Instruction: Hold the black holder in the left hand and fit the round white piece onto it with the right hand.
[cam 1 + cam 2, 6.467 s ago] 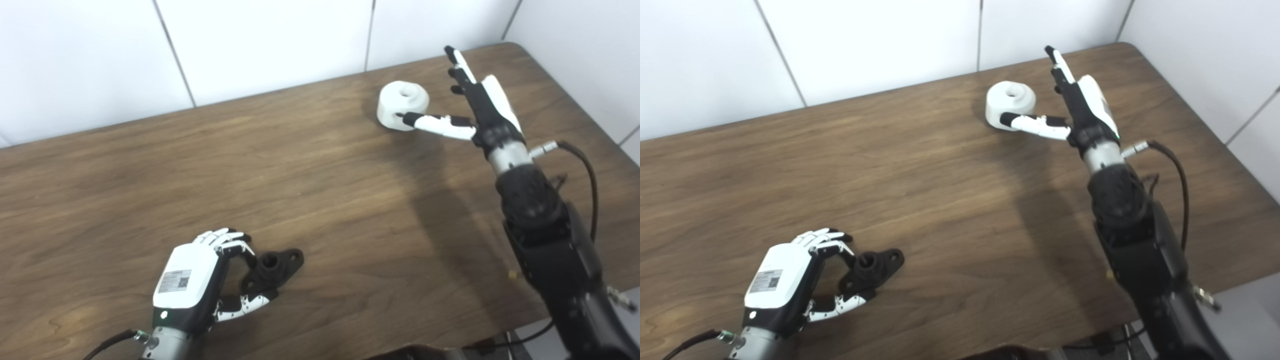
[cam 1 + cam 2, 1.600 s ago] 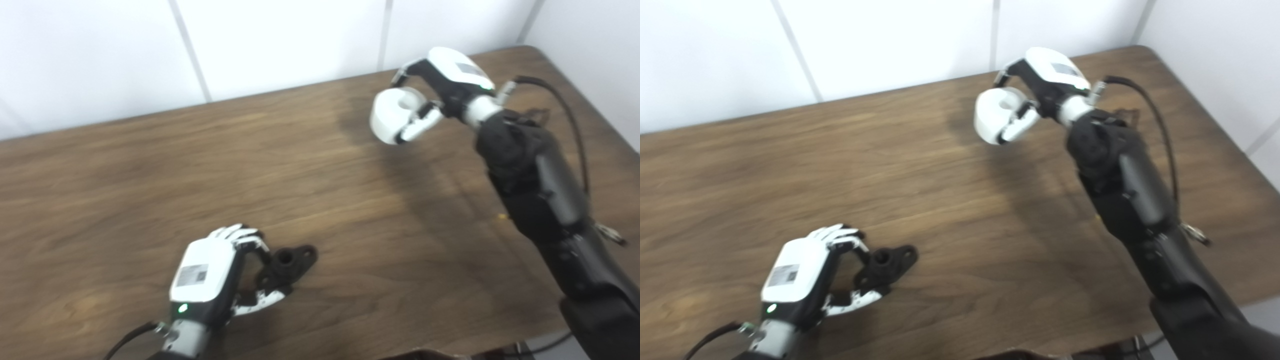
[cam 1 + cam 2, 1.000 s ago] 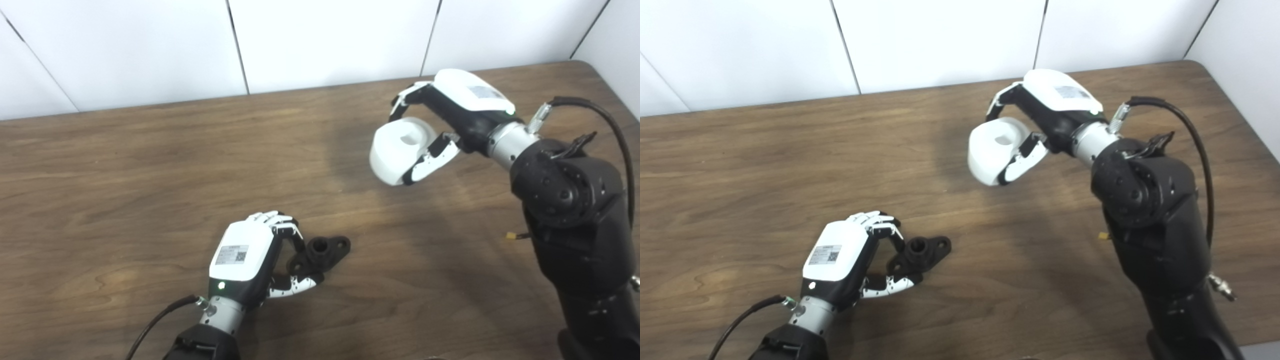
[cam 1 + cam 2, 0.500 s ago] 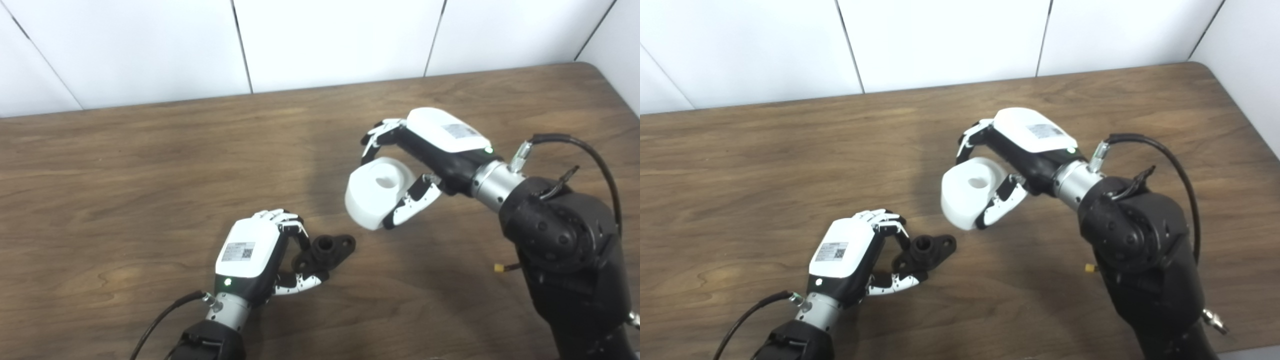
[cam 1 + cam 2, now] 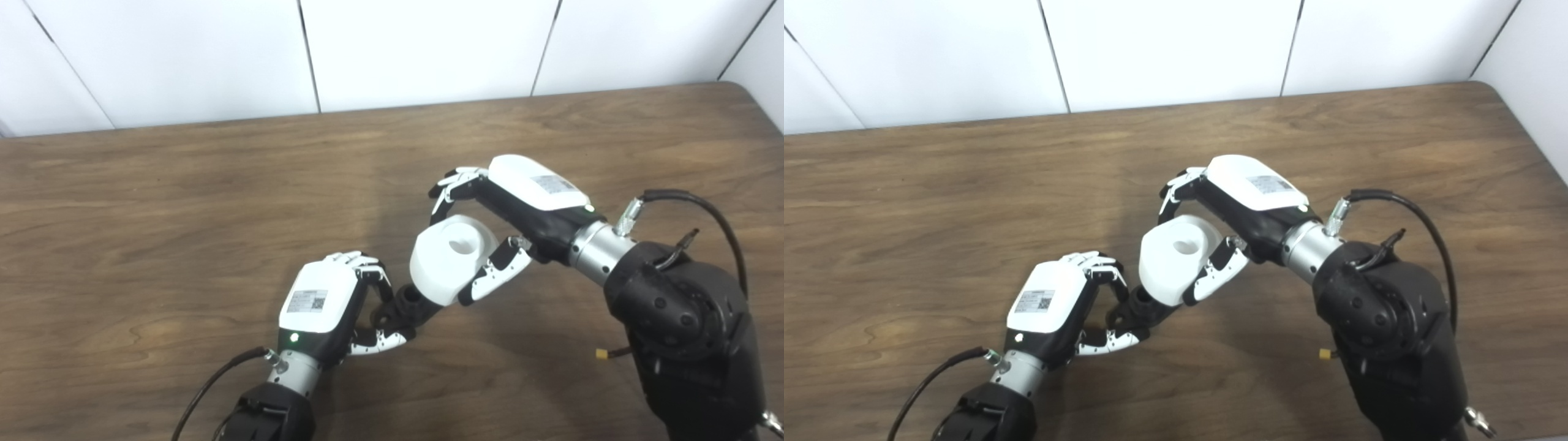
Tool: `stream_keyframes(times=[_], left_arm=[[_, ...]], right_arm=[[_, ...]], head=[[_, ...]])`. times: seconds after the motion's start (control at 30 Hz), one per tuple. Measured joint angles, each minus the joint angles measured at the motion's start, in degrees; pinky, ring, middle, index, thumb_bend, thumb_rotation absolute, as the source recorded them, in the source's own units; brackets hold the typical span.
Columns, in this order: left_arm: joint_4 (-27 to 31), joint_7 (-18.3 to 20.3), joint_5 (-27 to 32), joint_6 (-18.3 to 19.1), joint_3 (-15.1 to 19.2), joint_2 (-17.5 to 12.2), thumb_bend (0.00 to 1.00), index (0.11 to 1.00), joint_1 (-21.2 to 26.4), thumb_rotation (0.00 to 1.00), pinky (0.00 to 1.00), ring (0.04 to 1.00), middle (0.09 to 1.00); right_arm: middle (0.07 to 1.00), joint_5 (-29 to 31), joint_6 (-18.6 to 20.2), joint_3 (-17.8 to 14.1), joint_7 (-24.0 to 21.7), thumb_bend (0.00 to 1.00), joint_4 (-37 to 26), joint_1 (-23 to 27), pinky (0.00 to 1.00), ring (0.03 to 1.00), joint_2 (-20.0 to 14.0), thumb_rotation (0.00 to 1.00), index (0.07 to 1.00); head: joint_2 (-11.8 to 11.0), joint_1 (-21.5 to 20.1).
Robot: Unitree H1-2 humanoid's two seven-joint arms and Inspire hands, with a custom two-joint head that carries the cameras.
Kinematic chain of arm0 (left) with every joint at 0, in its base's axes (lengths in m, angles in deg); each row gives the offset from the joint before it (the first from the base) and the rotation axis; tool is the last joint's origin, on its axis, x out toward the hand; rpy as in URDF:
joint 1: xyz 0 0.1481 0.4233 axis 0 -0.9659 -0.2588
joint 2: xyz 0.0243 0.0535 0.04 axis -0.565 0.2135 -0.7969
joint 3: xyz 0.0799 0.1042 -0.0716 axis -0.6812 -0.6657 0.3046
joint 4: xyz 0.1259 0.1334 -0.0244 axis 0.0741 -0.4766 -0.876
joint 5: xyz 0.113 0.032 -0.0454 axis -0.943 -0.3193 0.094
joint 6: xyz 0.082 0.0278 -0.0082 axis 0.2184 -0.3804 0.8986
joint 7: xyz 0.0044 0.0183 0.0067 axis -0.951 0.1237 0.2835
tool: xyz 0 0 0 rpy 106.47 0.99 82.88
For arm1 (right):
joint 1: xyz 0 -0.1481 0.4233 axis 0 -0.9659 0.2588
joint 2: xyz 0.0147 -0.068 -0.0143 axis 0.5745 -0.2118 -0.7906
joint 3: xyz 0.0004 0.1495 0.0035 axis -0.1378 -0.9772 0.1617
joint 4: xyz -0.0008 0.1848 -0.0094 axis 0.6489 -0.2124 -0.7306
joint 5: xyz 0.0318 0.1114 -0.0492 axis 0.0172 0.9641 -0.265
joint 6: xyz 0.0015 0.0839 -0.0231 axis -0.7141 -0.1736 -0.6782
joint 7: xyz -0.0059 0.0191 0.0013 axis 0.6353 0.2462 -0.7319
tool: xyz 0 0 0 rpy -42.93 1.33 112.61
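Note:
The black holder (image 5: 405,308) lies on the wooden table (image 5: 153,202) near its front middle. My left hand (image 5: 324,306) is shut on the holder's near end, fingers over it and thumb below. My right hand (image 5: 520,202) is shut on the round white piece (image 5: 452,257), a thick ring with a centre hole, tilted and held in the air. The white piece hangs just above and to the right of the holder and hides the holder's far end. Whether the two touch cannot be told. In the right eye view the holder (image 5: 1139,309) shows below the white piece (image 5: 1176,257).
A white panelled wall (image 5: 429,49) runs along the table's far edge. A black cable (image 5: 692,202) loops off my right forearm. Bare wood lies to the left and at the back.
My right hand has carried the white piece down and left, from mid-table to just over the holder. My left hand has stayed shut on the holder. The camera has shifted slightly.

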Motion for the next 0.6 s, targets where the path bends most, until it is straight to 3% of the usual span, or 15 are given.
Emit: stream_keyframes(times=[0.6], left_arm=[[-0.05, 0.11, -0.89, 1.18, -0.84, 0.44, 0.52, 0.488, 0.25, 0.05, 0.84, 0.833, 0.753]], right_arm=[[0.815, -0.33, -2.29, 2.71, 1.79, 0.52, 1.29, -1.63, 0.86, 0.912, 1.97, 0.15, 0.483]], head=[[0.88, 0.61]])
